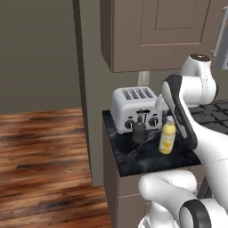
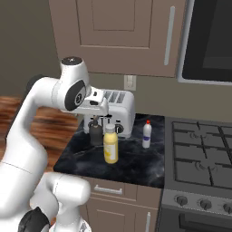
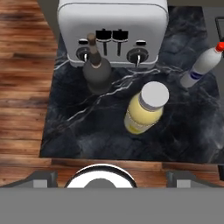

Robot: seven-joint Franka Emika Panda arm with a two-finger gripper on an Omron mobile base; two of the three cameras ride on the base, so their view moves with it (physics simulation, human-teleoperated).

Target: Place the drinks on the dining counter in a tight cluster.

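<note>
On a narrow black marble worktop [image 2: 131,167] beside a gas stove [image 2: 201,158], three small bottles stand in front of a silver toaster [image 3: 113,30] as the white robot arm [image 2: 68,97] reaches over them. The yellow bottle with a pale grey cap [image 3: 144,109] stands nearest the front edge, upright and apart from the others. The dark grey narrow-necked bottle [image 3: 97,70] stands just in front of the toaster's left knob, close to its face. The slim white bottle with a red cap [image 3: 202,65] stands off to the toaster's right, toward the stove. In the hand view the gripper [image 3: 105,177] hangs above the worktop's front edge, its two dark fingertips [image 3: 41,177] spread wide with nothing between them, no bottle touched. Wooden floor [image 1: 44,164] lies to the left of the cabinet.
</note>
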